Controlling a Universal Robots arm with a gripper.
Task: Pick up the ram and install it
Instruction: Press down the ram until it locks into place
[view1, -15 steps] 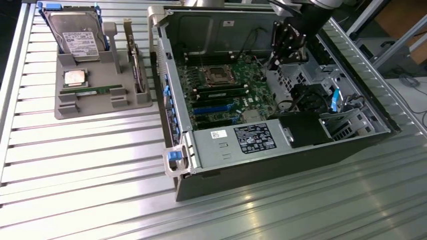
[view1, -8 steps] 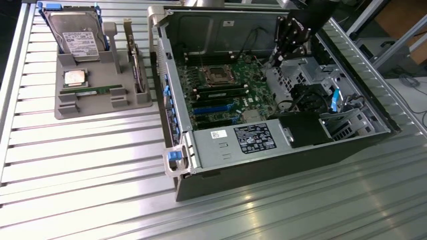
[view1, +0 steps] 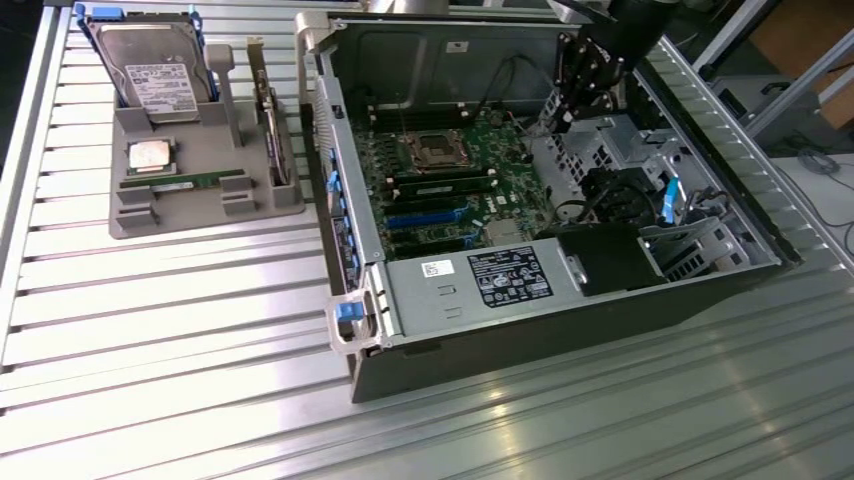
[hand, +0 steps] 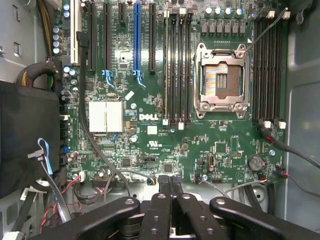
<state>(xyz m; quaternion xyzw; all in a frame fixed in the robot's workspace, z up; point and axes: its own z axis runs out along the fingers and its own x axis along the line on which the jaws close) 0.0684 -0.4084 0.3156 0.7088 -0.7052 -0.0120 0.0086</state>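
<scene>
On the ribbed metal table (view1: 160, 320), our black gripper (hand: 170, 181) hung shut and empty over the open computer case (view1: 534, 300); the long green ram stick (view1: 183, 182) lay well apart in the grey holder (view1: 200, 215), lengthwise across it.

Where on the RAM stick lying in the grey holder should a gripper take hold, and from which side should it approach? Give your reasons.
The ram lies on its long edge in a slot of the grey holder, so only its upper edge is free. Probably best: come straight down from above and pinch the two flat faces near mid-length, between the holder's posts. The stick is thin and long, so a central grip should keep it level.
</scene>
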